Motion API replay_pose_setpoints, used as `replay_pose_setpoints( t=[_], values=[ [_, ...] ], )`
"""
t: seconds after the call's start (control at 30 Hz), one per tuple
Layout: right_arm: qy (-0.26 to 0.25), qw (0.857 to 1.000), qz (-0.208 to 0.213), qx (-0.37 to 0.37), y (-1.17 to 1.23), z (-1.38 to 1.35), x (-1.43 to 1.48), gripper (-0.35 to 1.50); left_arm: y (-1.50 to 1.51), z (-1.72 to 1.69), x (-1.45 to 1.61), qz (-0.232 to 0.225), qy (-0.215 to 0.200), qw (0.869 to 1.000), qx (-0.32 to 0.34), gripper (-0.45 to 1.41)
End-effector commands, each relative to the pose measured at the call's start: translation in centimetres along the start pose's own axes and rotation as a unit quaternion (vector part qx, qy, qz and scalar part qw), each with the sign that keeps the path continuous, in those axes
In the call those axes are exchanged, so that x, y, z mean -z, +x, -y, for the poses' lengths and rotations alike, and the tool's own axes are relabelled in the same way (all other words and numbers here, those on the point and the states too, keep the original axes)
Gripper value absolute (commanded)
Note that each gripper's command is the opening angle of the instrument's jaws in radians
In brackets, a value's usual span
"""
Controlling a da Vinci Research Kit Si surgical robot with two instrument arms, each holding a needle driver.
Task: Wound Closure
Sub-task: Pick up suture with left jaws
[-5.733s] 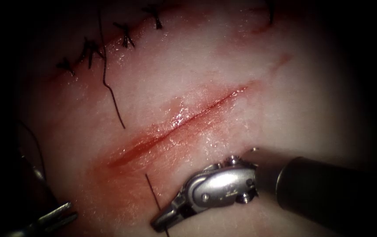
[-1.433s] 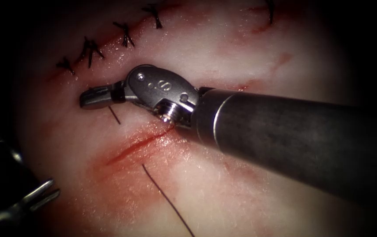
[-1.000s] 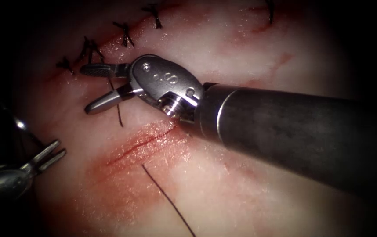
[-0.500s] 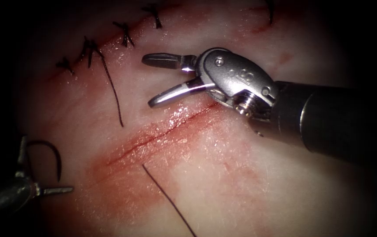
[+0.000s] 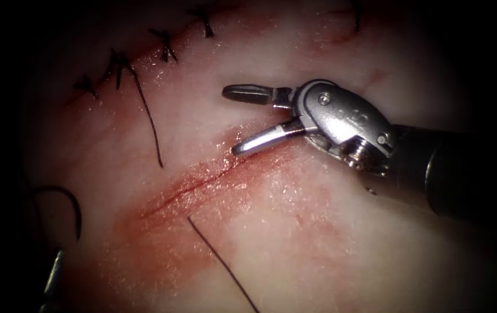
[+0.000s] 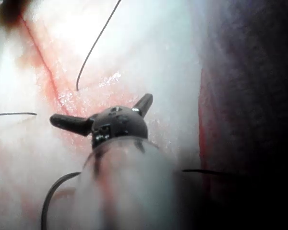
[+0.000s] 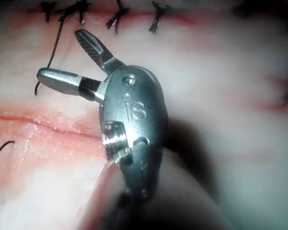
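Both grippers (image 5: 240,119) (image 6: 103,112) agape, empty; one needle (image 5: 66,200)

Left gripper (image 5: 51,284): mostly cut off by endoscope frame edge, one dim jaw visible. Needle (image 5: 66,200) beside it: upper-left end lost in shadow, grasp indeterminable. Thread (image 5: 222,264) runs out of frame.

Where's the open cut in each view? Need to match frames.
Endoscope: the cut runs diagonally, passing close by the right tool's open, empty jaws.
Left wrist: the cut runs away beyond the left tool's open, empty jaws.
Right wrist: the cut passes behind the right tool.
Shared landmark: the loose thread ending beside the cut.
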State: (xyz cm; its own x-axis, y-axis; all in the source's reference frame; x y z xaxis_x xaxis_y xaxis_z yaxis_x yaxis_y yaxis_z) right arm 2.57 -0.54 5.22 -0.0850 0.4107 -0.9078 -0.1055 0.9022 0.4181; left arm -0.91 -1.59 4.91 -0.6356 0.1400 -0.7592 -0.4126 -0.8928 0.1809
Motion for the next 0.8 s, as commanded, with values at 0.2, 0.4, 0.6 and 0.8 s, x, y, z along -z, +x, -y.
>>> replay_pose_setpoints(
  t=[0.2, 0.4, 0.6, 0.8],
  values=[
    [0.002, 1.000, -0.001, 0.002, -0.06, -0.02, -0.08, 1.24, 0.15, -0.15, -0.43, -0.044, -0.016, 0.998, -0.053, 0.84],
    [0.003, 1.000, -0.001, 0.003, -0.07, -0.02, -0.06, 1.24, 0.16, -0.24, -0.84, -0.051, 0.009, 0.987, -0.155, 0.73],
    [0.003, 1.000, -0.001, 0.004, -0.08, -0.02, -0.06, 1.24, 0.19, -0.36, -1.12, -0.072, 0.013, 0.976, -0.203, 0.64],
    [0.003, 1.000, -0.001, 0.005, -0.11, 0.01, -0.06, 1.24, 0.17, -0.56, -1.32, -0.085, -0.008, 0.963, -0.256, 0.61]
  ],
)
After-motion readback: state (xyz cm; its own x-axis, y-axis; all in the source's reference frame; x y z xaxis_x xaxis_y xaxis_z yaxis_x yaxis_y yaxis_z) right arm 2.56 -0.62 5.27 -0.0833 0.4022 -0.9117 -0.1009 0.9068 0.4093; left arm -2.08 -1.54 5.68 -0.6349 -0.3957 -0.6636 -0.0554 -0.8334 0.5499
